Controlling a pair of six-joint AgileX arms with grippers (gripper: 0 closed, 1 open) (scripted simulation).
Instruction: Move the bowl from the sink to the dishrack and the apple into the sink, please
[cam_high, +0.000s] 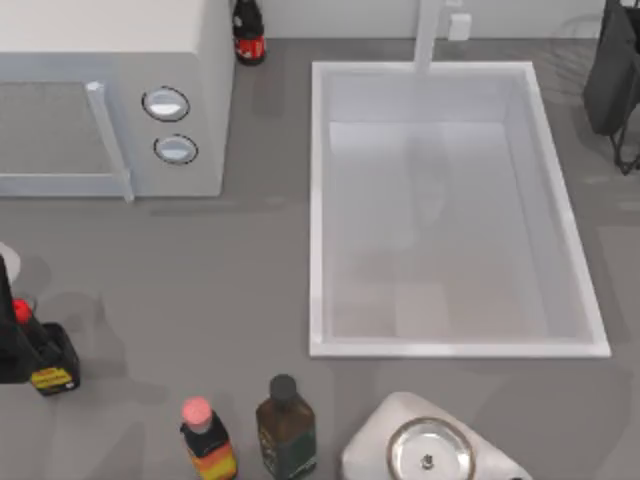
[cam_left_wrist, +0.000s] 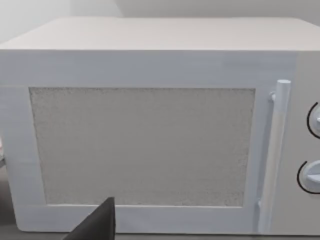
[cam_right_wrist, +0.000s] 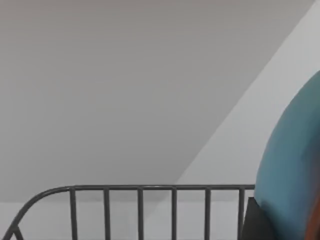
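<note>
Right gripper (cam_high: 612, 80): one dark finger (cam_right_wrist: 248, 222) is pressing against the outer wall of the round glossy blue bowl (cam_right_wrist: 292, 165). A trace of reddish-brown rim is showing at the edge of the right wrist view. The opposite finger is hidden. Judging from the contact, the jaws are closing narrowly on the bowl's wall and carrying it.

Bowl position: it is hanging at the far right corner of the table, clear of the large rectangular white-grey sink (cam_high: 460, 348), whose basin is lying bare. The dark wire dishrack (cam_right_wrist: 140, 188) is standing just beyond the fingers. Its top rail with upright bars is running crosswise below and ahead of the bowl.

Key relation: the rack is lying ahead of and beneath the held bowl, apart from it. I judge the next move is a short advance over the rail, then a descent and release. Risk: the bowl's lower edge is sitting close to rail level and could clip it.

Left arm (cam_high: 6, 335): it is idling at the table's left edge, facing the boxy white microwave (cam_left_wrist: 150, 145). The apple step is looking not yet done.
</note>
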